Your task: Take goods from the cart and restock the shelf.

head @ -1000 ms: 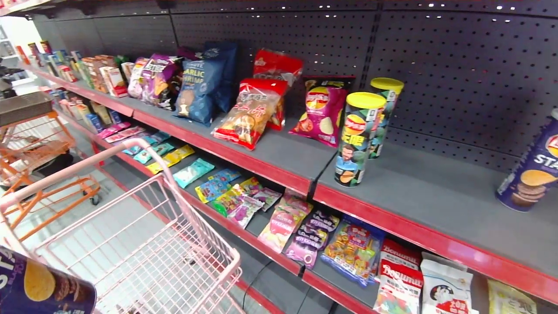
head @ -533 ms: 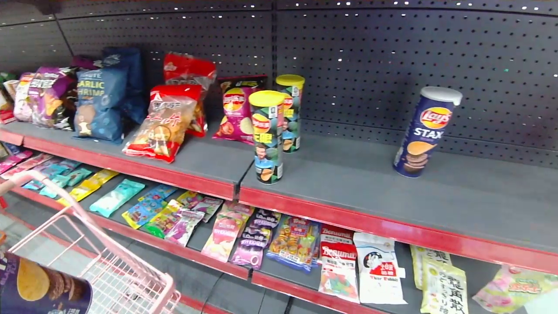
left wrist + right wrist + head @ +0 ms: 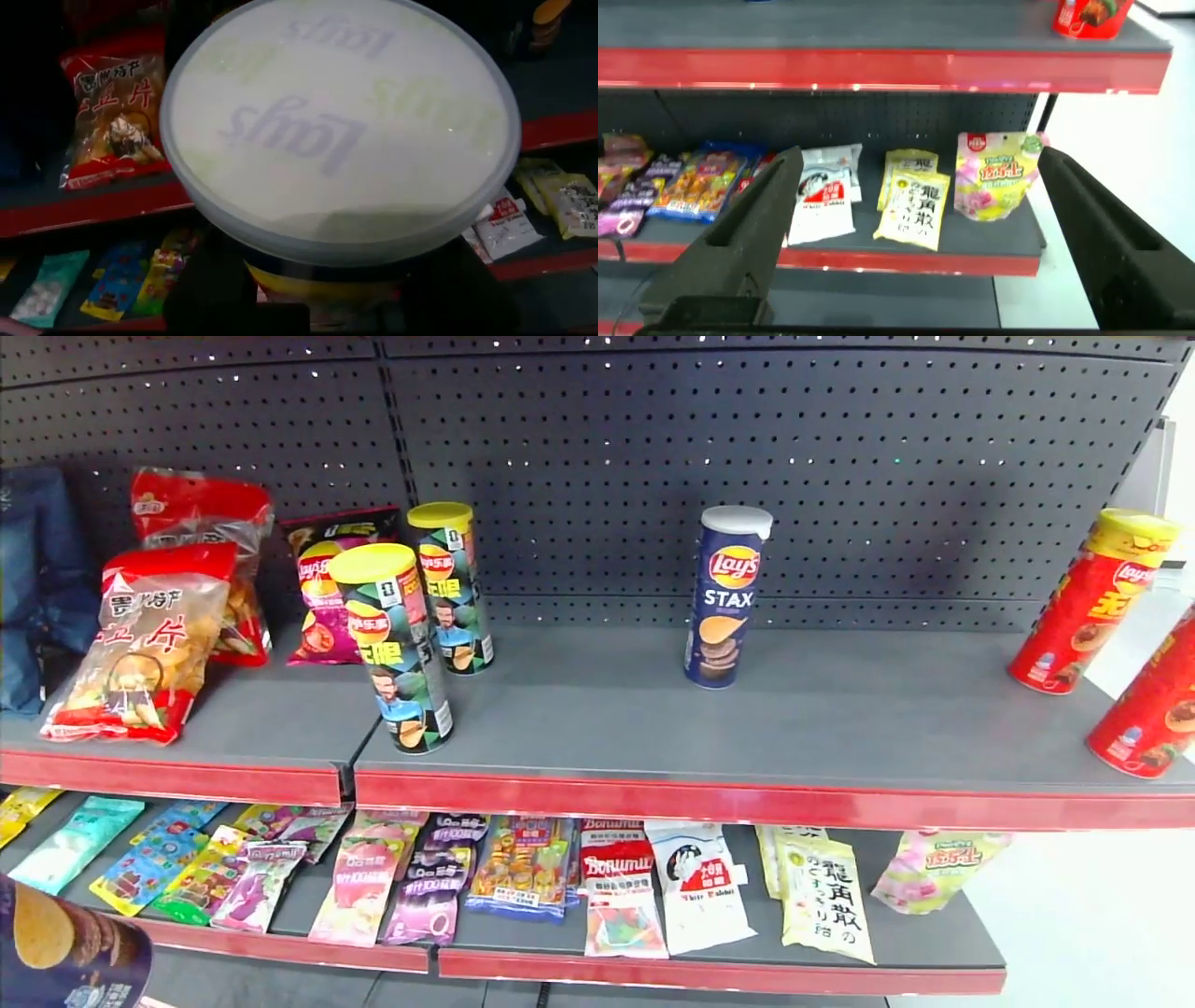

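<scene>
Low at the left of the head view, the can (image 3: 65, 952) is sitting in the left gripper (image 3: 332, 294). Its fingers (image 3: 220, 289) are pressing the can's body from both sides just under the white lid (image 3: 338, 131). Right gripper (image 3: 924, 243) is hanging wide open with nothing in it, facing the lower packets (image 3: 910, 201).

Step in hand, as I judge it: getting the can onto the upper shelf (image 3: 840, 709). Its match (image 3: 726, 597) is standing upright there, near the back wall. Doing it well is meaning three things:
- keeping the can upright
- lifting its base over the red lip (image 3: 747, 800) before going in
- setting it flat just beside the match, not touching

Room: bare board is lying on both sides of the match, wider toward the red cans (image 3: 1088, 602) on the right. Yellow-lid cans (image 3: 392, 644) are crowding the left. The front one is standing close to the lip, so it is risking a knock from an arm reaching in from that side.
</scene>
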You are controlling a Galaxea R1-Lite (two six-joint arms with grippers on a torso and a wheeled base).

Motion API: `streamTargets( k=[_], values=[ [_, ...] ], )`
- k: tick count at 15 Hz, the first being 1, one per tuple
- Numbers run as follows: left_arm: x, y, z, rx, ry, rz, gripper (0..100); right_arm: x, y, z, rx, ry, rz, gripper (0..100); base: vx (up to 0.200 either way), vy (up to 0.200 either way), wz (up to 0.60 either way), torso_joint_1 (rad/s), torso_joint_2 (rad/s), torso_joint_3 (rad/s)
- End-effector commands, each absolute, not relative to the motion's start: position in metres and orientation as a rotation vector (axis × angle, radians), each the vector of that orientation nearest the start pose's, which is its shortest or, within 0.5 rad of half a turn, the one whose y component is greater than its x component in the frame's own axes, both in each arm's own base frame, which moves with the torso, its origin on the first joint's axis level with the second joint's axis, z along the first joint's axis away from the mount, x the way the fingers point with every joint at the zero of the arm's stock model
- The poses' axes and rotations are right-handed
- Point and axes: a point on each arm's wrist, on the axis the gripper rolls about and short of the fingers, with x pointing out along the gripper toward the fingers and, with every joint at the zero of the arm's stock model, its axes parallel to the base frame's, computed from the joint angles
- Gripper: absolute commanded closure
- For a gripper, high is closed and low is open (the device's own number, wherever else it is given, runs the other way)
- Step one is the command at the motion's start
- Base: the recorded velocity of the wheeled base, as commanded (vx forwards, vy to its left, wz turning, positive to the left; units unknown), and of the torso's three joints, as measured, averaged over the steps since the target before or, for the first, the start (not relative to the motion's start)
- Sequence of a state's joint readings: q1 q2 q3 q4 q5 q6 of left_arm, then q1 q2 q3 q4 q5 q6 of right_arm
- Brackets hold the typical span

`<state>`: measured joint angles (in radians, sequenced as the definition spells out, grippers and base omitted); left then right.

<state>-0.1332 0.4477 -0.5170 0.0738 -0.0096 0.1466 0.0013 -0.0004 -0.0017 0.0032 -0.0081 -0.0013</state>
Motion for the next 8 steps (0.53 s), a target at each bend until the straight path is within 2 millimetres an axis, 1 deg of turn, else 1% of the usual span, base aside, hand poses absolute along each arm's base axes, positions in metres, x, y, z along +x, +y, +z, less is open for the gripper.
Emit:
streamTargets(
  k=[1,6,8],
  values=[
    [0.0017,-0.0004,0.2129,0.148,0.006,-0.142,100,-0.0229,-0.0002,0.0756,-0.002,0.002,-0.006,0,0.2,0.0,0.0,0.002,0.01,-0.002],
    [-0.0028,0.0002,0.211,0.15,-0.012,-0.141,100,-0.0229,-0.0002,0.0756,-0.002,0.002,-0.006,0,0.2,0.0,0.0,0.001,0.0,0.001],
    [-0.0078,0.0008,0.2112,0.15,-0.037,-0.145,100,-0.0229,-0.0002,0.0756,-0.005,0.002,-0.006,0,0.0,0.0,0.0,0.0,0.0,0.0]
  ],
)
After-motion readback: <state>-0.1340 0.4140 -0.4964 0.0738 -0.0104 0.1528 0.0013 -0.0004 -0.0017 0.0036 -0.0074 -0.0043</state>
